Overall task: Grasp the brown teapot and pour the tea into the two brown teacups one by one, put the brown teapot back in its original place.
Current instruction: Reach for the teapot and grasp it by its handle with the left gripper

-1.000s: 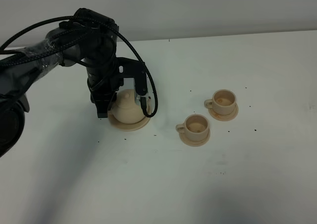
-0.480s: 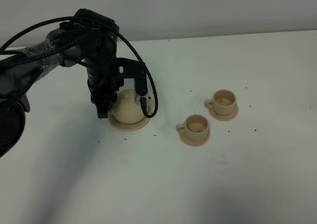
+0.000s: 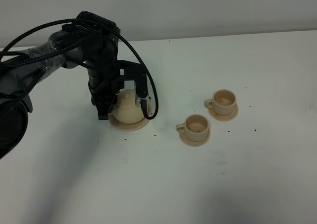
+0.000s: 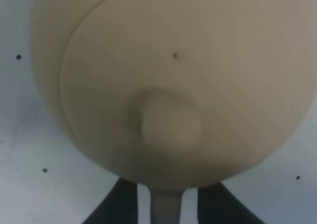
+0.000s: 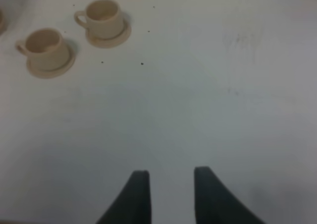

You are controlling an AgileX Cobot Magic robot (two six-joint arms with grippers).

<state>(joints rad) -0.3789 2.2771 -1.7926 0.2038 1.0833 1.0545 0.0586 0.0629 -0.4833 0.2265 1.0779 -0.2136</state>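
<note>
Tan teapot (image 3: 128,111) sits squarely on its plate (image 3: 124,128), left of the table's (image 3: 247,174) middle. The left gripper (image 3: 105,113) is down over it. Its fingers (image 4: 116,206) stand one on each side of the handle (image 4: 166,206), with a sliver of gap on both sides, so they are parted and not clamping.

To the right of the teapot, well apart from it, the near cup (image 3: 196,124) and the far cup (image 3: 224,100) stand upright on their saucers, close together but not touching. Their insides look browner than their walls, so I judge that both hold tea, though the pictures are too small to be sure.

On that reading the task is at its last step. The handle is still between the fingers but has been let go. The lift, 2 pours and the return to the plate are all done.

The high view alone shows the whole layout, but the left arm hides the handle there. The left wrist view fills with the lid and its knob (image 4: 171,125) and is the only 1 that shows the handle between the fingers. The right wrist view shows the right gripper (image 5: 168,194) parted and holding nothing over bare table, away from both cups. That gripper does not appear in the high view.
</note>
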